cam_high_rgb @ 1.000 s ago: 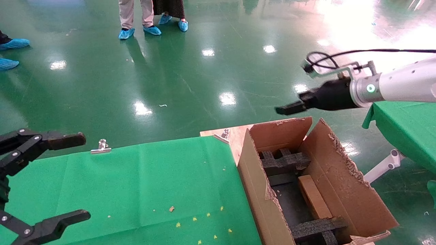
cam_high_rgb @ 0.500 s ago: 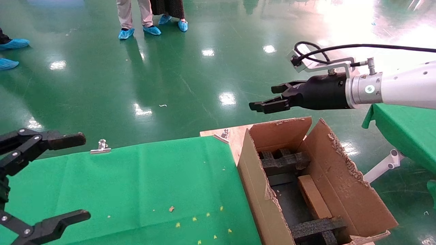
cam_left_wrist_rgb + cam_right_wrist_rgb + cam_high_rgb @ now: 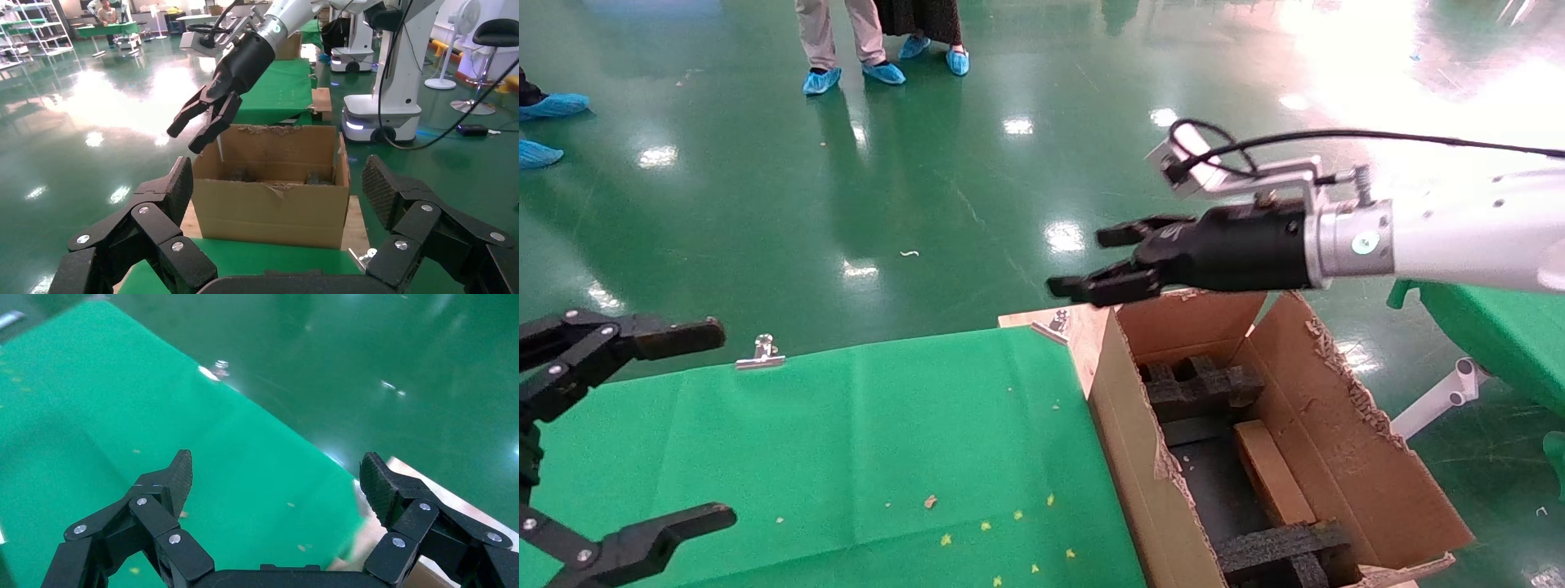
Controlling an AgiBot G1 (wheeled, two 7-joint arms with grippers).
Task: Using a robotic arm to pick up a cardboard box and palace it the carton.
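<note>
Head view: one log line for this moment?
right gripper: open, empty, above carton far-left corner | cardboard box: inside carton | left gripper: open, parked

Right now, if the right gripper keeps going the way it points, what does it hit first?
Probably the green table cloth. The right gripper is open, above the carton's far corner, pointing toward the robot's left and slightly down. Its wrist view shows only cloth ahead between the fingers. Depth is unclear, so it might pass over it.

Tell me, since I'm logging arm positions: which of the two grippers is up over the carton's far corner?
The right gripper, open, on the white arm, hangs above the carton. The all-black left gripper sits open, high over the green table.
</note>
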